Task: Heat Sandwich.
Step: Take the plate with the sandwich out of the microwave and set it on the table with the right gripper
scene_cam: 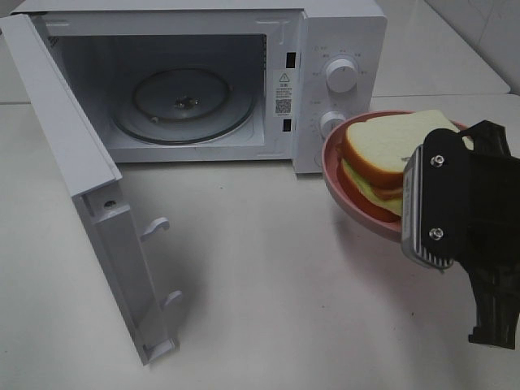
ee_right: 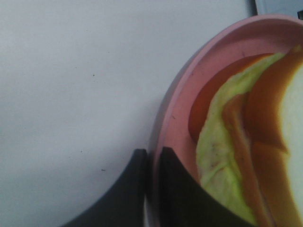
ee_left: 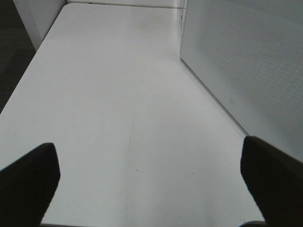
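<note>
The right pincer is clamped on the rim of the round pink plate, one finger on each side of the edge, so the plate rides tilted above the white counter. On it sits the sandwich of white, tan-crusted bread with green and red filling, carried by its dish, it seems, rather than squeezed. The white microwave stands just beside, its door swung wide and the glass turntable bare, ready to receive it. The left pincer hangs spread wide over bare counter near the door, holding nothing.
</note>
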`<move>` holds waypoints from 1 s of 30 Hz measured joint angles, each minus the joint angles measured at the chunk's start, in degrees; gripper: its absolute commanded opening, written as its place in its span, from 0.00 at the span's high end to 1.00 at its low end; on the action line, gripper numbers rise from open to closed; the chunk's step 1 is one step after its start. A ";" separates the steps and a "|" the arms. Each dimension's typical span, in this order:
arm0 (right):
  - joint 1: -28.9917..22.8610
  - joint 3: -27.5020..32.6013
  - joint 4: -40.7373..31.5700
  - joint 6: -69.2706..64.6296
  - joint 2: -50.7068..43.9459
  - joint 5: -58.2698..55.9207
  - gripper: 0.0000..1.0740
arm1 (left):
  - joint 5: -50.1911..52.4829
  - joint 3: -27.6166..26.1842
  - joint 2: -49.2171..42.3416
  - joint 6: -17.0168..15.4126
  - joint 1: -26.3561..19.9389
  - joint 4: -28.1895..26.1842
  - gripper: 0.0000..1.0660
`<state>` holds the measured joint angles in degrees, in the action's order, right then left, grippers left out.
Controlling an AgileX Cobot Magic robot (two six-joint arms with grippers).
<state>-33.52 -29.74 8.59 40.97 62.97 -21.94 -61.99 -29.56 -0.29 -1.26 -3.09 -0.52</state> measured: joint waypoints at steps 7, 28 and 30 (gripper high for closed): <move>0.00 0.00 7.45 -13.52 0.00 -0.23 1.00 | 0.00 0.00 0.00 0.00 0.00 0.00 0.10; 0.00 0.00 23.89 -36.73 0.00 -9.28 1.00 | 0.00 0.00 0.00 0.00 0.00 0.00 0.10; 0.00 0.00 26.24 -40.97 0.00 -10.54 1.00 | 0.00 0.00 0.00 0.00 0.00 0.00 0.10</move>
<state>-33.52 -29.74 34.84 0.00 62.97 -32.49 -61.99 -29.56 -0.29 -1.26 -3.09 -0.52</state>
